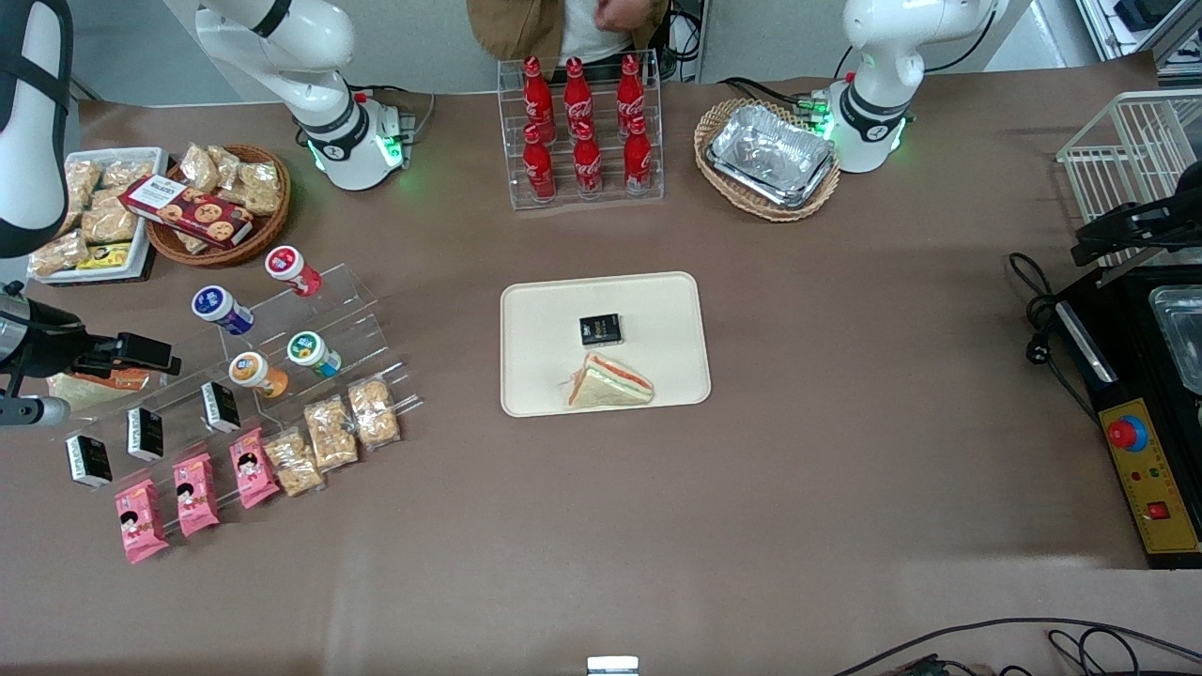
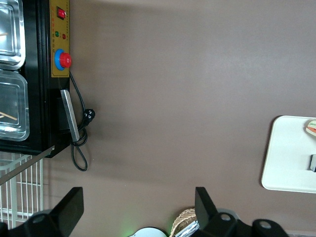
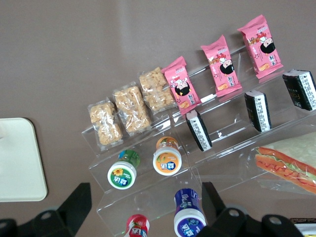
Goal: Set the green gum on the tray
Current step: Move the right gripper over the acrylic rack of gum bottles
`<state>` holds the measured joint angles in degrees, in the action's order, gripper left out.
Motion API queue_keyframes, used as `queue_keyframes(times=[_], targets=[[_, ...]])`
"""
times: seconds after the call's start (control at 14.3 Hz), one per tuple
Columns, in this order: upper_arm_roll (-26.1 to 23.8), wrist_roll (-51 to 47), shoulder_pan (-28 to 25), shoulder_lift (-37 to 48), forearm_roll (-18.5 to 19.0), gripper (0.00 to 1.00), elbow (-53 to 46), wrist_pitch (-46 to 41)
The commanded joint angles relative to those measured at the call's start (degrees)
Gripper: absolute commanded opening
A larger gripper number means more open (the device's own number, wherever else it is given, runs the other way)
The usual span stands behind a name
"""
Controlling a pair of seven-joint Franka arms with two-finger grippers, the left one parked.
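Looking from the front, we find the green gum (image 1: 314,354) on the clear stepped rack (image 1: 310,329) beside the orange-capped bottle (image 1: 258,374), well apart from the tray (image 1: 657,310) on the desk (image 1: 845,469); the pincer (image 1: 141,352) is half cut off at the working arm's end. Seen from the right wrist, the pincer (image 3: 145,207) hangs spread above the rack, fingertips in view, the green gum (image 3: 123,169) lying well below its fingers.

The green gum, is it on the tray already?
No, the green gum sits on the clear display rack beside the orange-capped bottle, apart from the tray; the hand hovers near the rack.
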<state>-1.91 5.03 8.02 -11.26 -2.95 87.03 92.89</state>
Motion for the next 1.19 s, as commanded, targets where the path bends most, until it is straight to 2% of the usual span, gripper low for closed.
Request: queue_keyframes(times=[0.0, 0.28, 0.42, 0.56, 0.84, 1.12], targets=[[-0.1, 0.6, 0.2, 0.7, -0.1, 1.00, -1.1, -1.0], [-0.5, 0.8, 0.0, 2.0, -0.4, 1.00, -0.9, -1.8], [-0.6, 0.5, -1.1, 3.9, -0.5, 1.00, 0.2, -7.2], [-0.4, -0.5, -2.9, 8.2, -0.8, 1.00, 5.0, -7.2], [-0.5, -2.7, -3.1, 19.1, -1.8, 1.00, 22.9, 5.6], [-0.5, -2.7, -4.5, 22.1, -2.0, 1.00, 36.2, 20.7]])
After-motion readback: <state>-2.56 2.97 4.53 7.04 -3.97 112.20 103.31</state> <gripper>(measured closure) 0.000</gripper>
